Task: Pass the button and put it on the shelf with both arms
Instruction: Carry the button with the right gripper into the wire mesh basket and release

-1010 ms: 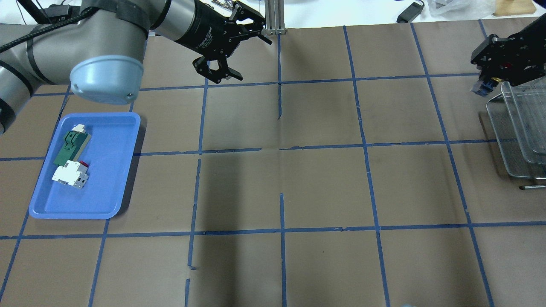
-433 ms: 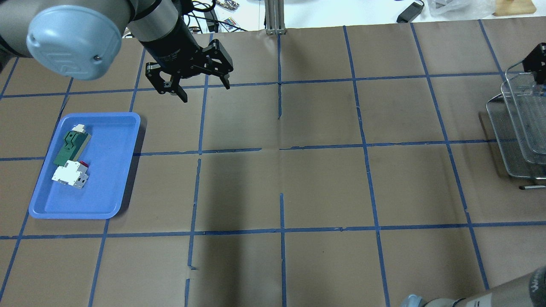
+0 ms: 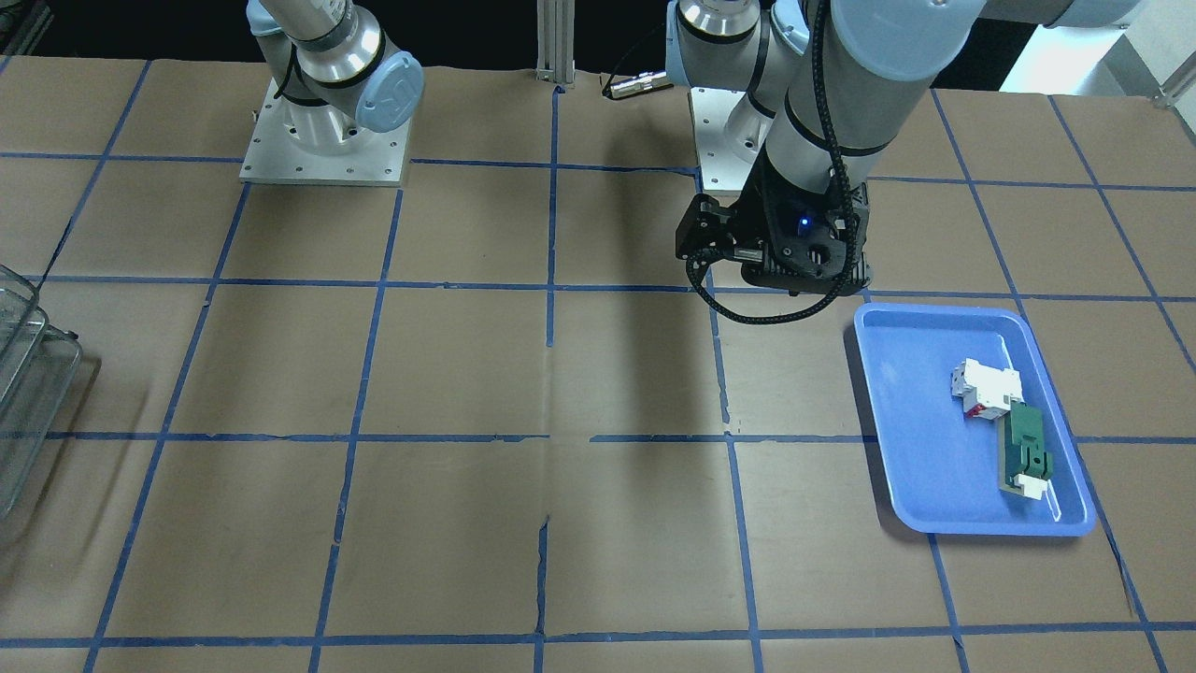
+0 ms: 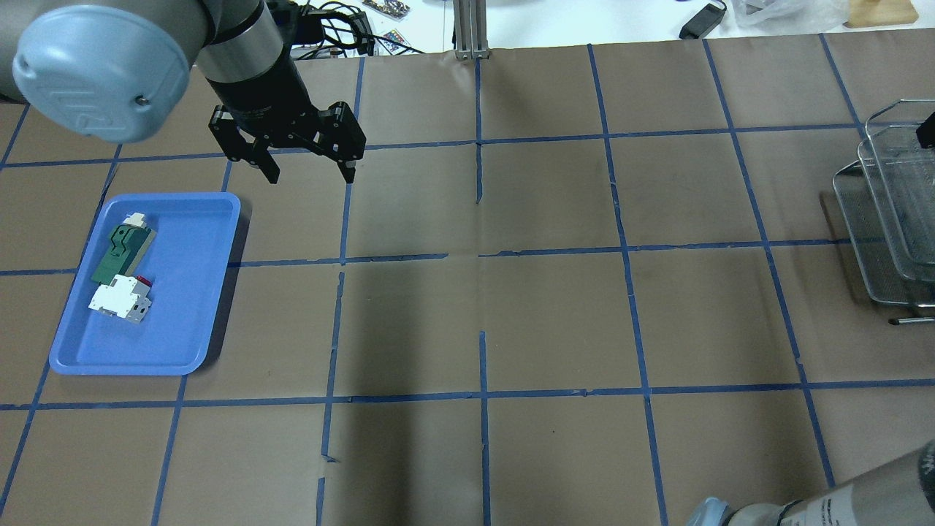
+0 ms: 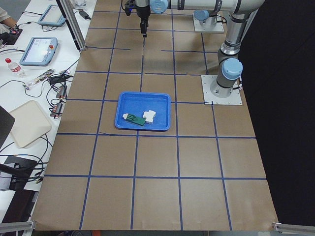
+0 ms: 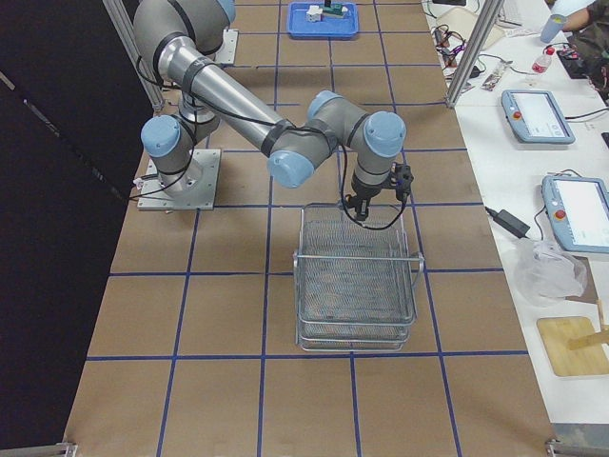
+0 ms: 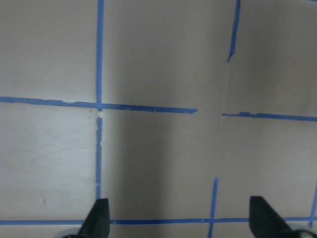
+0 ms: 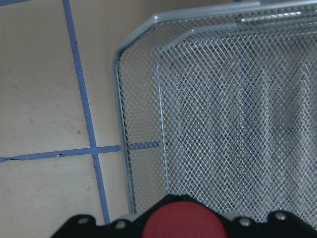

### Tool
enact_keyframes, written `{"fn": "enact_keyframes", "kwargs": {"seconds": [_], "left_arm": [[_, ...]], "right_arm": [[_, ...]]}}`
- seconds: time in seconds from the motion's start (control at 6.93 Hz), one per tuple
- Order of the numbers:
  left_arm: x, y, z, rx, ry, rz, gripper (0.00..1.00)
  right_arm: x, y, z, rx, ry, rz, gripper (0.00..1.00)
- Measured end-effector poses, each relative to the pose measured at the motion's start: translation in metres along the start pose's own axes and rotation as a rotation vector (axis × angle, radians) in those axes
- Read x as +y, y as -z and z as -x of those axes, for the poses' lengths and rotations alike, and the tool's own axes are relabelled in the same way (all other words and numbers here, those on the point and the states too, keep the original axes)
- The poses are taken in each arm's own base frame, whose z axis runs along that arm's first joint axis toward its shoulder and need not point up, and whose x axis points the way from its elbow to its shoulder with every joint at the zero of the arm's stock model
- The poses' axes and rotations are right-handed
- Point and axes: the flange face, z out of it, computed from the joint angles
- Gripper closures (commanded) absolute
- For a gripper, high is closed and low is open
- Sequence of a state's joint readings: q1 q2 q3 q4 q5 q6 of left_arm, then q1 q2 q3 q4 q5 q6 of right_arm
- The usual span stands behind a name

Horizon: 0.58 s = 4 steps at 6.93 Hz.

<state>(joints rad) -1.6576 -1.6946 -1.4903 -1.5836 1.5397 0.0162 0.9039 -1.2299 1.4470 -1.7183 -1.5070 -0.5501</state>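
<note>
The button [image 8: 184, 222] shows only as a red cap at the bottom of the right wrist view, held in my right gripper [image 6: 361, 208]. That gripper hangs over the tray-side end of the silver wire-mesh shelf [image 6: 297, 276], which also shows in the right wrist view [image 8: 119, 99] and at the overhead view's right edge [image 4: 851, 219]. Only a black corner of the right gripper [image 4: 928, 130] shows overhead. My left gripper [image 4: 310, 174] is open and empty, pointing down over bare table just beyond the blue tray, with both fingertips [image 7: 97, 218] wide apart.
The blue tray [image 4: 182, 307] lies at the table's left and holds a white block [image 4: 117, 298] with a red mark and a green flat part [image 4: 120, 252]. It also shows in the front-facing view [image 3: 906, 421]. The shelf's edge [image 3: 19, 374] shows there too.
My left arm has swung back toward the tray and its open gripper now points down. My right gripper has moved right with the button, over the shelf and almost out of the overhead view.
</note>
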Motion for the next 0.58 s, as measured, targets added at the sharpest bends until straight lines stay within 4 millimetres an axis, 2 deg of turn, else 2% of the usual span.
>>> {"fn": "enact_keyframes", "kwargs": {"seconds": [0.14, 0.29, 0.58], "left_arm": [[0.002, 0.004, 0.002, -0.018, -0.016, -0.012, 0.00], [0.003, 0.007, 0.004, -0.035, -0.021, -0.022, 0.00], [0.004, 0.010, 0.005, -0.046, -0.023, -0.029, 0.00]], "right_arm": [[0.002, -0.004, -0.010, 0.014, 0.006, 0.018, 0.71], [0.005, -0.008, -0.021, 0.022, 0.014, 0.032, 0.30], [0.009, -0.013, -0.033, 0.023, 0.013, 0.045, 0.00]]}}
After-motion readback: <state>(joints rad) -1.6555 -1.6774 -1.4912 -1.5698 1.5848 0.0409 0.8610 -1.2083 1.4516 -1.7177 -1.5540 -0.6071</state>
